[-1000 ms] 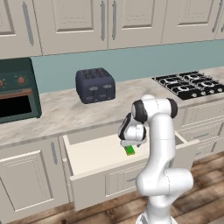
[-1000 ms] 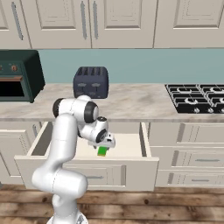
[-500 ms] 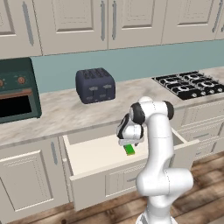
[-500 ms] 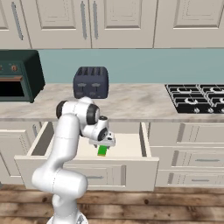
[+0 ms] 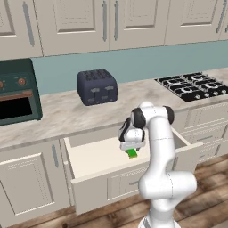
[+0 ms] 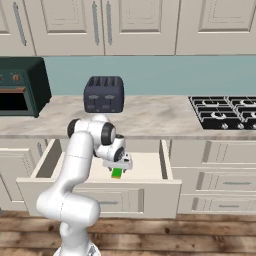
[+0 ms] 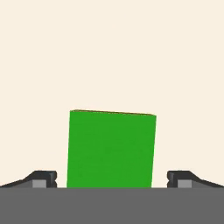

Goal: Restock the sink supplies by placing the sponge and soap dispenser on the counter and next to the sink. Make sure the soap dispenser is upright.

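Low in an open drawer (image 5: 93, 156), the white arm (image 5: 158, 147) bends down from its shoulder so that the gripper (image 5: 132, 152) points at the drawer's pale floor. Directly under the gripper lies the sponge (image 5: 132, 153), a small bright-green block, resting inside the drawer toward its right half as seen from the left base camera. From the right base camera the same sponge (image 6: 117, 173) shows just below the gripper (image 6: 118, 170), near the middle of the drawer (image 6: 150, 167). Seen from the hand camera, the sponge (image 7: 111, 148) fills the space between the two dark fingertips (image 7: 43, 178), with a thin yellowish edge along its far side and the cream drawer floor (image 7: 112, 52) behind it. Both tips stand apart, one on each side of the block, with a narrow gap visible between each tip and the green sides, so the jaws are spread and not clamped on it. Above the drawer runs a marbled countertop (image 5: 58, 111) with a teal backsplash. On it sit a dark blue toaster (image 5: 96, 86), a dark green toaster oven (image 5: 17, 91) at the left, and a black gas stovetop (image 5: 193, 84) at the right. Cream cabinets hang overhead, and a wooden floor lies below.
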Controlling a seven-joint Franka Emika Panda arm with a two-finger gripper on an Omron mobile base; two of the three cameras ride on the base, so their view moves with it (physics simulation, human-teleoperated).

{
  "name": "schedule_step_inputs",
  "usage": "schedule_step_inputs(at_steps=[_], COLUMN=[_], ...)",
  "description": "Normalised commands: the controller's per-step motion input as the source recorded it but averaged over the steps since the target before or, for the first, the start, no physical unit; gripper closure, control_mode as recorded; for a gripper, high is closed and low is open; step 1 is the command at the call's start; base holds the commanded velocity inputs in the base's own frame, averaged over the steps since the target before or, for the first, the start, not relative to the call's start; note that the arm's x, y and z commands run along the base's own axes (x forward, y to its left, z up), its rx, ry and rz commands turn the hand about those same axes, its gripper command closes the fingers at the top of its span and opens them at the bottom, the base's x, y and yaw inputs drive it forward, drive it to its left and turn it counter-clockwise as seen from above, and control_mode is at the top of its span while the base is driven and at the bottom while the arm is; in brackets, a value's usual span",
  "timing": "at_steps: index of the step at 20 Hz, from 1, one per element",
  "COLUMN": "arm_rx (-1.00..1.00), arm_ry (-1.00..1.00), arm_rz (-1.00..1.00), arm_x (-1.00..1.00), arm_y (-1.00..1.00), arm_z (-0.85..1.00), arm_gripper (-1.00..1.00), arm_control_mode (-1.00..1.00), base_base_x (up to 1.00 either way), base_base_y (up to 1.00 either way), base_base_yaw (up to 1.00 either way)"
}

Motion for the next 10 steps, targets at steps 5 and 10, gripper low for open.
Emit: schedule_step_inputs(at_steps=[5, 10], arm_rx=[0.00, 0.00], arm_ry=[0.05, 0.04], arm_rz=[0.00, 0.01], arm_x=[0.11, 0.04], arm_y=[0.01, 0.07], arm_z=[-0.10, -0.11], arm_gripper=[-1.00, -1.00], arm_control_mode=[-1.00, -1.00], base_base_x=[0.00, 0.00], base_base_y=[0.00, 0.00], base_base_yaw=[0.00, 0.00])
